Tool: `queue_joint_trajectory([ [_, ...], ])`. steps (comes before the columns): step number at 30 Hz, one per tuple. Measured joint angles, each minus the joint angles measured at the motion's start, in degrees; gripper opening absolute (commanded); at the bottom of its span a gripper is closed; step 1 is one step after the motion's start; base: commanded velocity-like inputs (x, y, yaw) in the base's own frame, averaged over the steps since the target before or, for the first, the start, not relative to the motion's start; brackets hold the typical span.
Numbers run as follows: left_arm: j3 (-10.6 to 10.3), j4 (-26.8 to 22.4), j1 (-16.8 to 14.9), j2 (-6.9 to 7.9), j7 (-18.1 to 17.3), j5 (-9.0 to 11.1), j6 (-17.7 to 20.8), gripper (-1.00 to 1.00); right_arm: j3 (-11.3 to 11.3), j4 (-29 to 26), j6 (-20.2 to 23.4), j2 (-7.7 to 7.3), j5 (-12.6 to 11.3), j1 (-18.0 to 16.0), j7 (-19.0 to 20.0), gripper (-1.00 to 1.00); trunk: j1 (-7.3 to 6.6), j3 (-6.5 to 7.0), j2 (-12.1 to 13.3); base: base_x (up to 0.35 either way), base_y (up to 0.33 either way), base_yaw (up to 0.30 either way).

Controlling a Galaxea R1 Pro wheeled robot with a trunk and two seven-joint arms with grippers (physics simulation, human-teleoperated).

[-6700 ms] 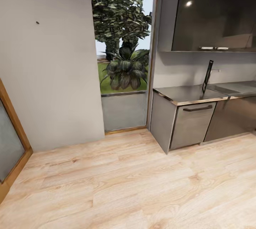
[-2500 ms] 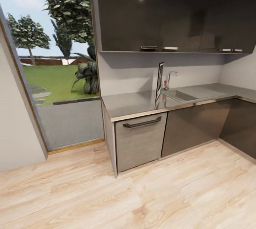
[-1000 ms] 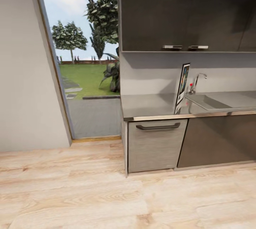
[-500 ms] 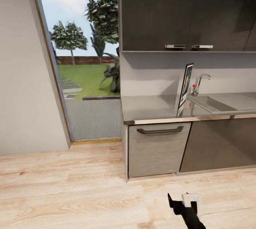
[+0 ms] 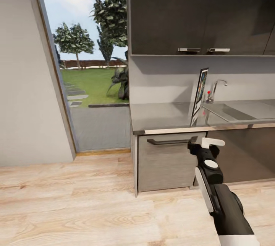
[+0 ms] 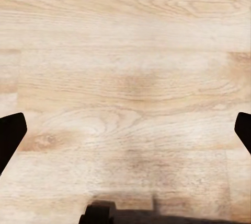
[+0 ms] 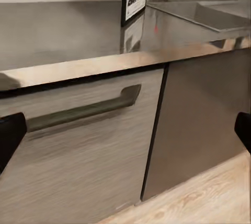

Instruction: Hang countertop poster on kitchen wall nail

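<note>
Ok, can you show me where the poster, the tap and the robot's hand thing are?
poster (image 5: 199, 92), head view, on its coloured picture part.
tap (image 5: 218, 83), head view, on its curved spout by the sink.
right tool (image 5: 206, 145), head view, midway between its fingertips, in front of the cabinet.

Poster (image 5: 200, 91) is standing upright on the kitchen countertop (image 5: 160, 118), just left of the sink (image 5: 233, 111); right gripper (image 5: 206, 145) is hovering before the countertop's edge.
</note>
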Motion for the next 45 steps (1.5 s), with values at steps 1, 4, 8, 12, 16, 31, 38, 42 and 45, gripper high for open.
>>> queue_joint_trajectory([
  [1,0.00,0.00,0.00,0.00,0.00,0.00,0.00,1.00,0.01,0.02,0.83,0.07,0.02,-1.26,-0.55,1.00,0.00,0.00,0.00,0.099,0.000,0.000],
  [4,0.00,0.00,0.00,0.00,0.00,0.00,0.00,1.00,0.02,1.08,3.42,0.25,0.10,-5.83,-2.30,1.00,0.01,0.00,0.00,0.052,0.000,0.000],
  [8,0.00,0.00,0.00,0.00,0.00,0.00,0.00,1.00,0.02,3.46,5.09,0.33,0.14,-9.70,-4.60,1.00,0.01,0.00,0.00,0.023,0.000,0.000],
  [12,0.00,0.00,0.00,0.00,0.05,0.00,0.00,1.00,0.18,5.08,5.26,0.42,-0.02,-11.20,-7.32,1.00,0.00,0.00,0.00,0.128,-0.018,0.000],
  [16,0.00,-0.02,0.00,0.00,0.07,0.00,0.06,1.00,0.26,6.76,4.10,0.45,-0.07,-11.54,-8.07,1.00,-0.01,0.00,0.00,0.259,-0.062,0.000],
  [31,0.00,-0.06,0.00,0.00,0.08,0.00,0.02,1.00,0.34,9.33,1.27,0.49,-0.17,-11.71,-8.21,1.00,-0.02,0.00,0.00,0.314,-0.083,0.000],
  [38,0.00,-0.08,0.00,0.00,0.08,0.00,0.05,1.00,0.28,9.99,1.17,0.47,-0.21,-11.64,-8.02,1.00,-0.01,0.00,0.00,0.268,-0.082,0.000],
  [42,0.07,-0.09,0.00,0.00,0.08,0.00,0.02,1.00,0.36,14.90,-2.91,0.43,-0.22,-11.73,-7.92,1.00,0.01,-0.01,0.00,0.071,-0.027,0.000],
  [45,0.08,-0.09,0.00,0.00,0.08,0.00,0.01,1.00,0.44,20.09,-6.72,0.42,-0.20,-12.96,-7.86,1.00,0.01,0.00,0.00,0.026,-0.010,0.000],
])
